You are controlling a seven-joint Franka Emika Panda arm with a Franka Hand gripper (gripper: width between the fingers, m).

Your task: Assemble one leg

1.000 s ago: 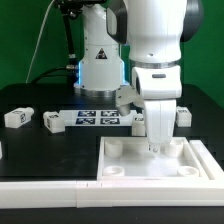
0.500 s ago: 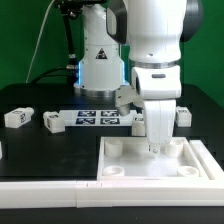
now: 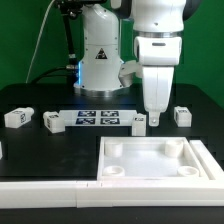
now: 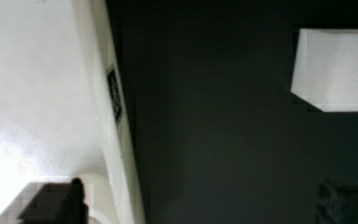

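Note:
Several legs lie on the black table: one (image 3: 17, 117) at the exterior view's far left, one (image 3: 52, 121) beside it, one (image 3: 139, 121) just past the marker board, and one (image 3: 181, 115) at the right. My gripper (image 3: 153, 108) hangs above the table between the last two legs, behind the white tray (image 3: 150, 172). In the wrist view my gripper (image 4: 197, 200) is open, with a dark fingertip (image 4: 51, 200) at each side and nothing between them. A white leg (image 4: 336, 68) and the tray's edge (image 4: 51, 110) show there.
The marker board (image 3: 97, 118) lies flat behind the tray, in front of the arm's base (image 3: 98, 62). The tray has round corner sockets (image 3: 118, 150). A white ledge (image 3: 45, 185) runs along the front at the exterior view's left.
My gripper has risen out of the tray, where it stood low half a second ago, and now hangs above the table behind it. The legs have not moved.

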